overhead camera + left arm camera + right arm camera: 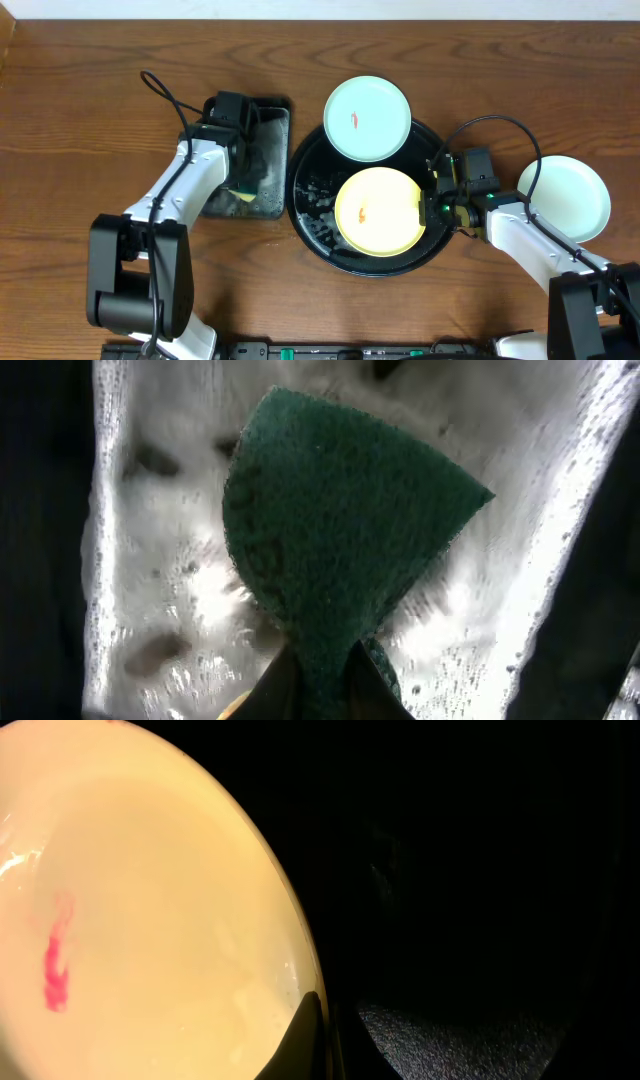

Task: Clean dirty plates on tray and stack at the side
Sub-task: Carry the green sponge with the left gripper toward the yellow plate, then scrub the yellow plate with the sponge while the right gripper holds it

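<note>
While poised at the right rim of the tray [305,225], grips the yellow plate [378,210] by its right edge with the right tool [428,205], shut tight on the rim. Finds that plate flat in the near half of the tray, a red smear [362,212] left of its centre. From the right wrist, shows dark fingertips [295,1045] closed at the pale rim, with black tray floor to their right. Places one mint plate [368,118] across the far rim of the tray, partly over it and partly over the worktop [80,120], red-smeared too, well apart from both tools. Sets a second mint plate [565,197] on the worktop right of the tray, just beyond the right arm [530,235]. Left of the tray, has the left tool [240,185] down in the sponge tray [275,112], clamped on a green sponge [340,530] above white foam [160,560]. Shows wet flecks [318,190] on the tray floor left of the yellow plate. Underneath all, brown wood-grain worktop; beyond its far edge, only a pale strip [320,8].
</note>
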{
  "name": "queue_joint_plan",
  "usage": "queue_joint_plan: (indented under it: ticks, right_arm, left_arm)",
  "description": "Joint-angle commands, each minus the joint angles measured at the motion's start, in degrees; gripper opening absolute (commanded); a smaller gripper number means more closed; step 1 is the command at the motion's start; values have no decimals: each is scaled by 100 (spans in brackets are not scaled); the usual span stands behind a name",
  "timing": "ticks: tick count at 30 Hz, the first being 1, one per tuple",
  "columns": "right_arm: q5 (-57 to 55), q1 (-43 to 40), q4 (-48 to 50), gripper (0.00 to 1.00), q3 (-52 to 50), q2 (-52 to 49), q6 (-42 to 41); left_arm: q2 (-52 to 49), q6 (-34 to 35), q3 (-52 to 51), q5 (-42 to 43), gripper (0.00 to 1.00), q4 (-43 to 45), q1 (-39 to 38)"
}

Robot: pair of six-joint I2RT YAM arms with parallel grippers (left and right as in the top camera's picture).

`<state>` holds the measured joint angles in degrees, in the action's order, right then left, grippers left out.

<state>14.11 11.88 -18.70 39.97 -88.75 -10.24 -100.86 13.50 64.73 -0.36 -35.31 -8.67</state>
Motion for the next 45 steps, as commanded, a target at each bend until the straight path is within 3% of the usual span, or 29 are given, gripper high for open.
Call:
queue_joint_plan:
  ticks: [1,6,14,23,31,40,45]
  right_arm:
    - [-57,22,-15,1,-24,-42,-46]
    - [-57,22,-15,1,-24,-42,-46]
    - [-57,22,-20,1,-24,-42,-46]
    - [-61,22,-11,1,-24,-42,-46]
    - [-262,22,2,1,-24,-42,-411]
    - [-271,22,-22,1,-24,-42,-409]
    - [-271,22,-61,1,-24,-42,-409]
  left_arm:
    - [-181,28,-210,-11,8,94,20]
    - [-136,24,-94,-11,7,-76,24]
    - [756,33,656,22,7,-837,-2]
    - [1403,638,654,1939,8,-841,-597]
    - [968,2124,260,1574,7,-422,-1947]
    - [-74,2492,245,1574,7,767,-3239]
    - [-857,3397,245,1578,8,955,-3534]
